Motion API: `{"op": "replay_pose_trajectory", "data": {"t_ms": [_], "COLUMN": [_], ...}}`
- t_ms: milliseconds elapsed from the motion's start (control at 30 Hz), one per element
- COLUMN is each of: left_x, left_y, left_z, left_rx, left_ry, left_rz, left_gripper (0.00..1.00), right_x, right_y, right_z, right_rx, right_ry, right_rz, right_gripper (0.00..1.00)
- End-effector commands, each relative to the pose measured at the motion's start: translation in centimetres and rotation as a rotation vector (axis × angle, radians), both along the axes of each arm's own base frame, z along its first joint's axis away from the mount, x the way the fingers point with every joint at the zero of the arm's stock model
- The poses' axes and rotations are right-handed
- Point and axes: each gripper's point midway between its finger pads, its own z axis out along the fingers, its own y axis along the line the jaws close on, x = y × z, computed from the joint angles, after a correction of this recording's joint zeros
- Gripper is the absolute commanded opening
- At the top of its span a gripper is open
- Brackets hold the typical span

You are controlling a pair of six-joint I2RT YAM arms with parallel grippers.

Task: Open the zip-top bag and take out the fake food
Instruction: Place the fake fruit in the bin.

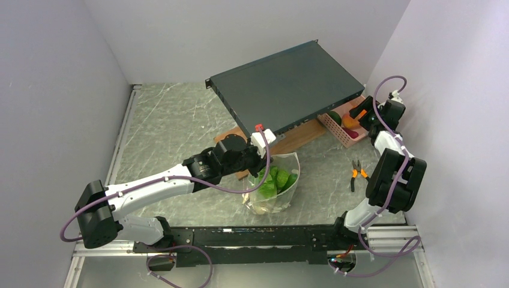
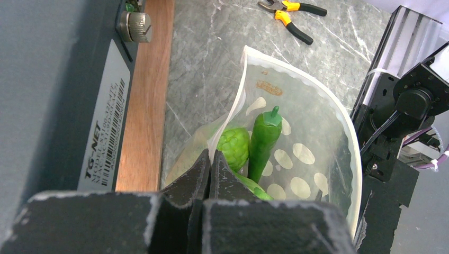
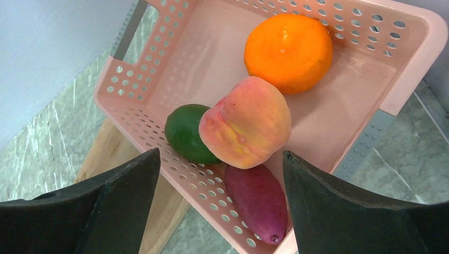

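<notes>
zip-top bag [image 2: 317,132] judged floppy, slick | far rim was clamped by left gripper [image 2: 210,159] | right gripper [image 3: 219,154] was spread wide, empty

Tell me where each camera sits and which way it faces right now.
Top external: above and behind the arms, looking down on the table; left gripper at the bag, right gripper over the basket.
Left wrist: looks along its shut fingers pinching the bag rim; pliers beyond.
Right wrist: looks down between its open fingers into the basket.
Shared: top and left wrist both show bag and pliers.
</notes>
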Motion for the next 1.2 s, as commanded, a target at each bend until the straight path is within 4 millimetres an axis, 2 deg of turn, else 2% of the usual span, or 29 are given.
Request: {"op": "replay_pose_trajectory", "data": {"t_ms": [0, 300, 500, 833, 1167], "left_x": [0.3, 0.2, 0.0, -0.4, -0.8], "left_y": [-0.9, -0.8, -0.7, -1.0, -1.5], "left_z": [0.3, 0.2, 0.4, 0.5, 0.9], "left_rx": [-0.005, -0.005, -0.008, -0.018, -0.042], "left_ry": [0.011, 0.013, 0.012, 0.019, 0.025], "left_rz": [-0.016, -0.016, -0.017, -0.035, -0.055], "left_gripper": [0.0, 0.0, 0.0, 0.0, 0.0], "right_x": [0.8, -0.3, -1.8, -7.0, -12.8], "right_y": [-0.1, 0.7, 2.3, 6.0, 11.6], "right_z": [2.3, 2.8, 3.6, 3.9, 5.6], "right_rx": [-0.04, -0.056, -0.043, -0.058, -0.068], "right_ry": [-0.053, -0.058, -0.069, -0.064, -0.092], "right_rz": [0.026, 0.061, 0.118, 0.251, 0.53], "right_gripper": [0.86, 0.86, 0.86, 0.86, 0.86]}}
